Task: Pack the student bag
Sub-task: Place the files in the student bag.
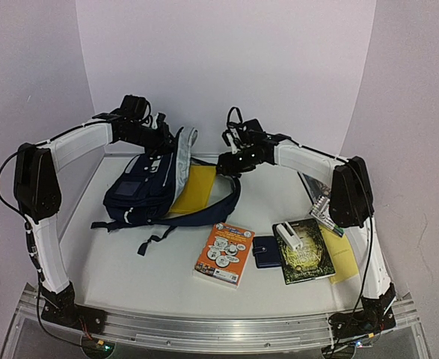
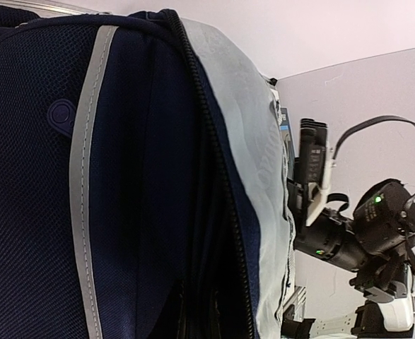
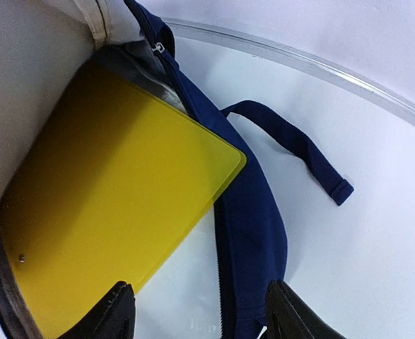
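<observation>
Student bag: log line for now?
left jaws shut on student bag | right jaws open beside yellow folder | folder partly in bag | orange book outside

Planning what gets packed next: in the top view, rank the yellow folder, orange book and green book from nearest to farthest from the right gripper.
From the right gripper:
1. Yellow folder, just left, at the bag mouth.
2. Orange book, toward the front, centre.
3. Green book, front right.
</observation>
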Tool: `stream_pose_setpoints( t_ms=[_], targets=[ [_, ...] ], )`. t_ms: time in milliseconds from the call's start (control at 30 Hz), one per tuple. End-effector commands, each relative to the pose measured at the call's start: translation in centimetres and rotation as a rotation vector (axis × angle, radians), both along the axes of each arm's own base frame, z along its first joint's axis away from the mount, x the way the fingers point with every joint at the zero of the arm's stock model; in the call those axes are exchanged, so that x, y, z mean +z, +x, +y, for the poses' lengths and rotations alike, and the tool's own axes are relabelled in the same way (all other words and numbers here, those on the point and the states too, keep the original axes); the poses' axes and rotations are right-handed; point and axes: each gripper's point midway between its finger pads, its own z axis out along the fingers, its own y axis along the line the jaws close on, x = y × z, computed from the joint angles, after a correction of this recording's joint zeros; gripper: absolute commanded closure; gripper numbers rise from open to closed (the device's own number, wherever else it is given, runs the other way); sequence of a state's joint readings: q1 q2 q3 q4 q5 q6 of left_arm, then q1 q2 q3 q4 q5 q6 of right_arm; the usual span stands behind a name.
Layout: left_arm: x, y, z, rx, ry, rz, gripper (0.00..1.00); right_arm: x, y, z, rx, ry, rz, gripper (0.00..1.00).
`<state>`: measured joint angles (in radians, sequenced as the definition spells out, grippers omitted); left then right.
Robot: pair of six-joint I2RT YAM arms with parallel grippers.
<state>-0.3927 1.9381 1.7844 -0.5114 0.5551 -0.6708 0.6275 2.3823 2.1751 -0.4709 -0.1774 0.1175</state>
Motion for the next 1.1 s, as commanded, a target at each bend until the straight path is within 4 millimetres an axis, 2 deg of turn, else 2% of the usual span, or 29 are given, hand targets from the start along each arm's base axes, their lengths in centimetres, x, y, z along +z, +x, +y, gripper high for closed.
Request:
stream_pose_setpoints(
  t_ms=[0,233,333,400,500,633,700,767,833,900,933,1000,1067],
  targets=[
    [5.7,-0.2,0.3,-0.02,-0.06,-0.157,1.0,-1.0,1.5,-0.1,0.032,-0.172,-0.126,0.37],
    [6.0,-0.2,0.4,-0.017,-0.058,-0.162,1.0,-3.5,3.4,-1.7,0.001,-0.346,-0.196,0.37],
    [5.9,-0.3,0.4,-0.018,-0.057,-0.159,1.0,-3.7,4.7,-2.7,-0.053,-0.388,-0.225,0.45],
    [5.8,-0.4,0.6,-0.015,-0.053,-0.157,1.0,-2.7,5.4,-3.0,-0.09,-0.36,-0.238,0.48],
    [5.4,-0.6,0.7,-0.013,-0.042,-0.151,1.0,0.3,6.7,-3.5,-0.154,-0.261,-0.261,0.53],
    [4.8,-0.9,1.1,-0.007,-0.02,-0.141,1.0,4.4,8.4,-4.9,-0.252,0.016,-0.218,0.63],
    [4.4,-1.0,1.3,-0.001,-0.005,-0.135,1.0,5.2,8.7,-5.1,-0.26,0.153,-0.156,0.75],
    [4.2,-1.0,1.5,0.002,0.004,-0.132,1.0,5.2,8.2,-4.3,-0.224,0.221,-0.103,0.87],
    [4.1,-1.0,1.5,0.003,0.01,-0.128,1.0,4.7,7.3,-3.2,-0.172,0.273,-0.042,0.91],
    [3.8,-0.9,1.6,0.008,0.016,-0.124,1.0,4.1,6.1,-2.0,-0.118,0.319,0.025,0.88],
    [3.7,-0.8,1.7,0.009,0.019,-0.121,1.0,3.8,5.6,-1.7,-0.099,0.332,0.051,0.82],
    [3.0,-0.6,1.7,0.01,0.024,-0.106,1.0,4.0,4.7,-1.3,-0.063,0.344,0.075,0.58],
    [2.0,-0.5,1.6,0.005,0.026,-0.085,1.0,4.2,3.8,-1.6,-0.035,0.329,0.078,0.43]
  ],
)
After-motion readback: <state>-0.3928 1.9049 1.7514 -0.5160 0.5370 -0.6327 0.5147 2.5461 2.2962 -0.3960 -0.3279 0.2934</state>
